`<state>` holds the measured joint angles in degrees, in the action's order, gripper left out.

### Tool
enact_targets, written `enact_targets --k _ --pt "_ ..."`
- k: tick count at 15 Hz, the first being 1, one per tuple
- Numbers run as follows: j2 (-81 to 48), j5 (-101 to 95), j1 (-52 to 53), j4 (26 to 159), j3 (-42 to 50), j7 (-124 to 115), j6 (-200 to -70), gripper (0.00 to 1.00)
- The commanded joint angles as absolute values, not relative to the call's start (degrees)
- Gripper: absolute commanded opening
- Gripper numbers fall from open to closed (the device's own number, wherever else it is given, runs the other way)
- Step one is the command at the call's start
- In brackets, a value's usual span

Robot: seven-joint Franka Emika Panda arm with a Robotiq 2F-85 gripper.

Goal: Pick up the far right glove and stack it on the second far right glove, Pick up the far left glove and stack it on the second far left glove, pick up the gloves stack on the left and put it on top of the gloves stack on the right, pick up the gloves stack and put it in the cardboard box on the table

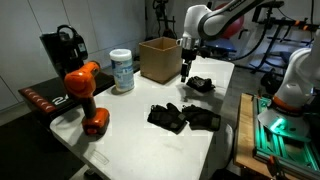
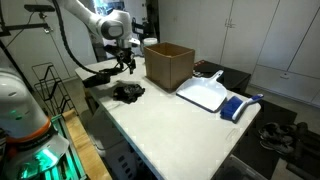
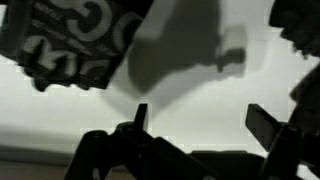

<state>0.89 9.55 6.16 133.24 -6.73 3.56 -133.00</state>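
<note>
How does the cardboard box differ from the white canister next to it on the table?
The cardboard box is brown and square-sided; the white canister is round with a blue label. The box is wider than the canister and open on top. Both stand upright on the table.

Both exterior views are bright and a little soft. The wrist view is blurry, with what seems a big shadow on the table [image 3: 60, 115].

Ext cams opposed (share table [image 1: 150, 145]).
</note>
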Motion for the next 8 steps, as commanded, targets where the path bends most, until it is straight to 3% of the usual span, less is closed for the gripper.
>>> enact_targets --k 1,8 --pt "-2.3 18.6 9.6 131.6 -9.8 4.8 -137.0 1.00" --pt "-10.0 29.5 12.2 126.9 -14.2 -0.2 -144.9 1.00"
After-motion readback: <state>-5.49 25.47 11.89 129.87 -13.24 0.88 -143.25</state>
